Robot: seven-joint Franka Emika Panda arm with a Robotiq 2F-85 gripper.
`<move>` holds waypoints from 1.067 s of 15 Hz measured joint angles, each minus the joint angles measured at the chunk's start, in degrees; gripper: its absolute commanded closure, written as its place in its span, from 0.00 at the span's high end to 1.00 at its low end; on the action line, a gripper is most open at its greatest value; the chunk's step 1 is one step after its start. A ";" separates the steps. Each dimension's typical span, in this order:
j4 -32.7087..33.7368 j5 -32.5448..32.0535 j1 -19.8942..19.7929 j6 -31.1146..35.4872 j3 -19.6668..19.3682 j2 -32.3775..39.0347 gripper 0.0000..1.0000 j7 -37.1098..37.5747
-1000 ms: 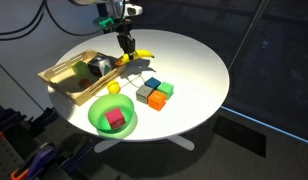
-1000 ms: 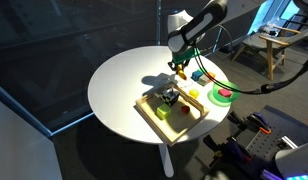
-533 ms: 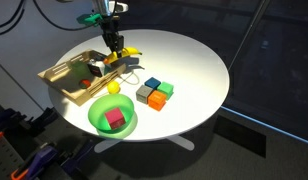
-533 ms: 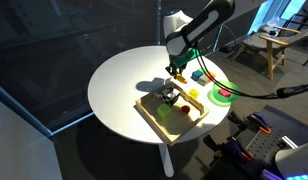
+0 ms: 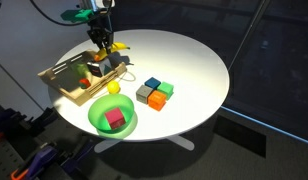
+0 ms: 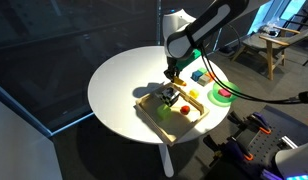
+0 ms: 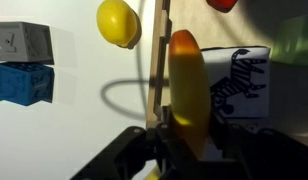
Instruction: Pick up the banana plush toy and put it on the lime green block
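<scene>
In an exterior view the gripper [image 5: 102, 52] hangs over the wooden tray [image 5: 56, 76], closed around the banana plush toy [image 5: 117, 47], well apart from the lime green block [image 5: 165, 89]. In an exterior view the gripper [image 6: 172, 76] is above the tray [image 6: 152, 118], the toy small but visible. The wrist view shows the fingers [image 7: 144, 150] pinching the toy [image 7: 189, 85] along the tray wall [image 7: 160, 50], between a yellow ball [image 7: 118, 22] and a zebra-print block [image 7: 241, 85].

Round white table [image 5: 199, 60] on a white pedestal [image 6: 165, 155], dark floor [image 6: 54, 40] crossed by faint grid lines, pale wooden chair or stool [image 6: 262, 45] at the far edge — cold bluish light behind it, room otherwise dim.
</scene>
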 measured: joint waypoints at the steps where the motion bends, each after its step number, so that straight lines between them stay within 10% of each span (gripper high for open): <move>1: -0.89 0.00 0.00 1.18 0.46 -0.50 0.14 -0.93; 11: -5.99 3.22 -1.34 4.81 6.21 -2.34 0.14 -10.62; 12: -6.12 3.67 -1.52 4.78 6.53 -2.42 0.39 -11.33; 16: -6.34 4.07 -2.01 4.75 6.96 -2.50 0.39 -12.23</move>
